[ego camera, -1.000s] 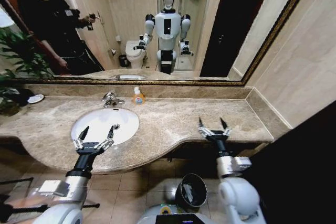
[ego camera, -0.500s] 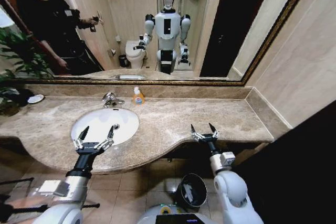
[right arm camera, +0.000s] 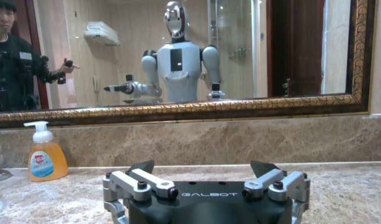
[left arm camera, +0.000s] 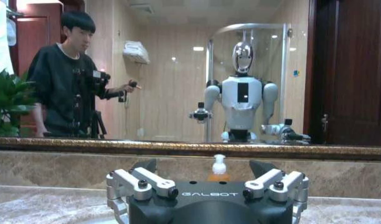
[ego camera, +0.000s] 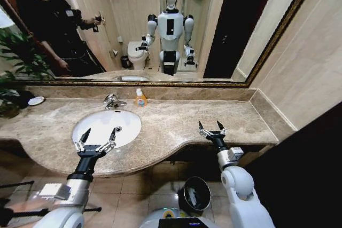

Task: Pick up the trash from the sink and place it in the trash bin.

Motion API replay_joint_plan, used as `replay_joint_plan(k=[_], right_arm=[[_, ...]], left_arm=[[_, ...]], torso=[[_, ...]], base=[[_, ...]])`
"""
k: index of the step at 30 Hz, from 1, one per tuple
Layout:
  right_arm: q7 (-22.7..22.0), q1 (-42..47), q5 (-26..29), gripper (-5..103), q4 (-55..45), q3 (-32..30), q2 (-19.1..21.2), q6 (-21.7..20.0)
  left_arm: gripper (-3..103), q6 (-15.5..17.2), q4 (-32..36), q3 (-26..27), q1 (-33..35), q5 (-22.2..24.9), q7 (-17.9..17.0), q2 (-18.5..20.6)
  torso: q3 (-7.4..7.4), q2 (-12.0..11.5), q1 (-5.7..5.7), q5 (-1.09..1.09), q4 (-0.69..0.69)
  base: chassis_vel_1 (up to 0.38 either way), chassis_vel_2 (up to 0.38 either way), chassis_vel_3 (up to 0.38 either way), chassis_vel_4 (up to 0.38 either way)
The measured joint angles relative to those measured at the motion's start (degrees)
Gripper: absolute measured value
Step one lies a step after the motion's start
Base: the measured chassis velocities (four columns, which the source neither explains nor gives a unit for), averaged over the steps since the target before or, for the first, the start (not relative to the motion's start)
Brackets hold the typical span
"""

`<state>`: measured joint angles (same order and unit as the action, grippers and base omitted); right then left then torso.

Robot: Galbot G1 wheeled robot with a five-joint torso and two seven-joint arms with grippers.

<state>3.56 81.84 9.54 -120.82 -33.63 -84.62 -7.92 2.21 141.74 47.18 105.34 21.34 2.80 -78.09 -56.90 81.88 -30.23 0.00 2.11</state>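
The sink (ego camera: 107, 126), a white oval basin, sits sunk into the left half of the beige marble desk (ego camera: 176, 121), with its chrome faucet (ego camera: 112, 101) at the back edge by the mirror (ego camera: 160, 25). Whether any trash lies in the basin cannot be told; its white surface looks bare from the head view. The orange soap bottle (ego camera: 140, 98) with its white pump stands upright on the desk just beside the faucet, against the low marble backsplash; it shows again in the right wrist view (right arm camera: 47, 156).

The left hand (ego camera: 98, 138) hangs over the front rim of the sink, its 2 fingers spread wide apart and clamped on nothing. The right hand (ego camera: 211, 128) hovers over the bare desk well to the right of the basin, near the desk's front edge, its fingers also apart and empty. In each wrist view the dark fingertips stand apart above the metal linkages (left arm camera: 207, 168) (right arm camera: 203, 168).

The trash bin (ego camera: 195, 194), small, round and black with a shiny liner, stands on the tiled floor (ego camera: 133, 185) below the desk's front edge, between the 2 arms and nearer the right one.
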Motion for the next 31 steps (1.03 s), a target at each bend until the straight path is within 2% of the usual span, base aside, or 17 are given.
replay_joint_plan(k=[31], right_arm=[[0.02, 0.14, -0.23, 100, -0.03, 0.03, -0.11, 0.01]], left_arm=[[100, 0.00, 0.00, 0.00, 0.00, 0.00, 0.00, 0.00]], torso=[[0.00, 0.00, 0.00, 0.00, 0.00]], base=[[0.000, 0.000, 0.000, 0.000]])
